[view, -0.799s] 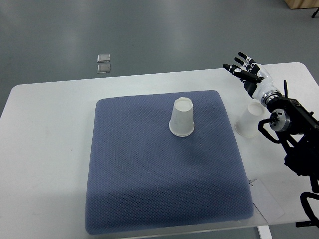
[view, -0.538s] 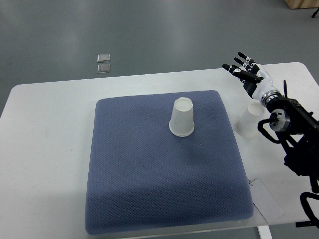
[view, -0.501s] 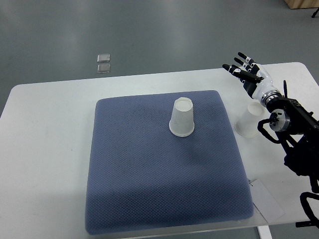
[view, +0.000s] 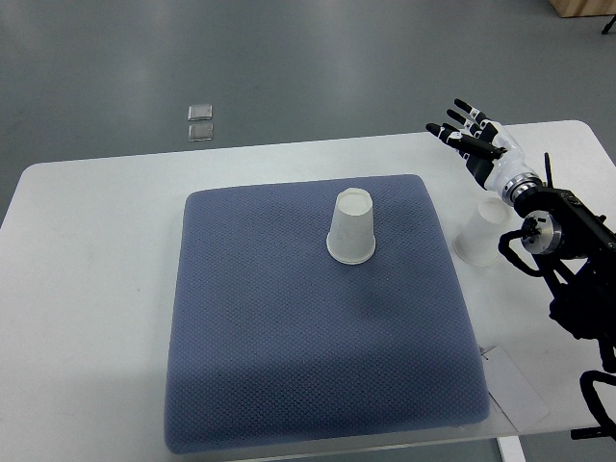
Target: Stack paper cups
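Nearest the camera, a clear plastic sheet (view: 515,385) pokes out from under the front right corner of a blue-grey textured mat (view: 318,318), which covers the middle of the white desk (view: 87,289). No writing can be read on the sheet or on anything else in view.

On the far half of the mat stands a white paper cup (view: 351,226), upside down, its wide rim on the fabric and its base facing up. It bears no print or logo.

To the right, off the mat and on the bare desk, a second paper cup (view: 480,235) also sits upside down, just beside the mat's right edge and partly hidden behind the dark wrist of the right arm (view: 568,260), which enters from the right edge. The two cups are well apart.

Farther back, the right robot hand (view: 474,142) hovers over the desk's far right part, fingers (view: 460,115) spread and straight, holding nothing, clear of both cups.

Beyond the desk, on the grey floor, lie two small pale square tiles (view: 200,122), one just behind the other.
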{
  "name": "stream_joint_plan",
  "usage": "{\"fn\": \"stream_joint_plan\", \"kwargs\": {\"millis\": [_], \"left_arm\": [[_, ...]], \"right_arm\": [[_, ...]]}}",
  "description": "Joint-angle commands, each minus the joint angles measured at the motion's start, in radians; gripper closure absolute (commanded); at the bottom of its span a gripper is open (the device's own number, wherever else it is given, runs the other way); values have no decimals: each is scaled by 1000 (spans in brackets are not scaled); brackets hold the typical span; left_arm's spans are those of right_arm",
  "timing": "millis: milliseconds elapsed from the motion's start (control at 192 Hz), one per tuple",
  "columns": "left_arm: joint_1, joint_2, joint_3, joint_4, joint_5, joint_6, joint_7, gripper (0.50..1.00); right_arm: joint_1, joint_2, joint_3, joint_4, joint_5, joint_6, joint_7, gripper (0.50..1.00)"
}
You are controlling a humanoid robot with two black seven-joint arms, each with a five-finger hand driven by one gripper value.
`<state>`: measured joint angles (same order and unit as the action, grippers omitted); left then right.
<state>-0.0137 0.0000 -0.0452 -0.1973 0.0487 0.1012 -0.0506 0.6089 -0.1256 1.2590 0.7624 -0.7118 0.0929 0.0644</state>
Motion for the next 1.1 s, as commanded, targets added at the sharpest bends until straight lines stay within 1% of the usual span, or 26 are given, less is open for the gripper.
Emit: {"fn": "stream_joint_plan", "kwargs": {"millis": [0, 501, 595, 762, 888, 997, 1039, 1097], "left_arm": [[0, 0, -1, -1, 0, 0, 0, 500], [0, 0, -1, -1, 0, 0, 0, 500], [0, 0, -1, -1, 0, 0, 0, 500], [0, 0, -1, -1, 0, 0, 0, 500], [0, 0, -1, 1, 0, 0, 0, 500], [0, 0, -1, 1, 0, 0, 0, 500], [0, 0, -1, -1, 0, 0, 0, 500], [0, 0, -1, 1, 0, 0, 0, 500]], "right_arm": [[0, 0, 0, 0, 0, 8, 0, 572], [-1, -17, 11, 0, 2, -1, 2, 572], [-1, -36, 10, 3, 2, -1, 2, 572], [-1, -72, 0, 15, -3, 22, 0, 572], [2, -108, -3, 29, -25, 71, 0, 572], [2, -170, -44, 60, -89, 99, 2, 574], [3, -206, -78, 68, -124, 116, 11, 574], [18, -261, -139, 83, -178, 133, 41, 574]]}}
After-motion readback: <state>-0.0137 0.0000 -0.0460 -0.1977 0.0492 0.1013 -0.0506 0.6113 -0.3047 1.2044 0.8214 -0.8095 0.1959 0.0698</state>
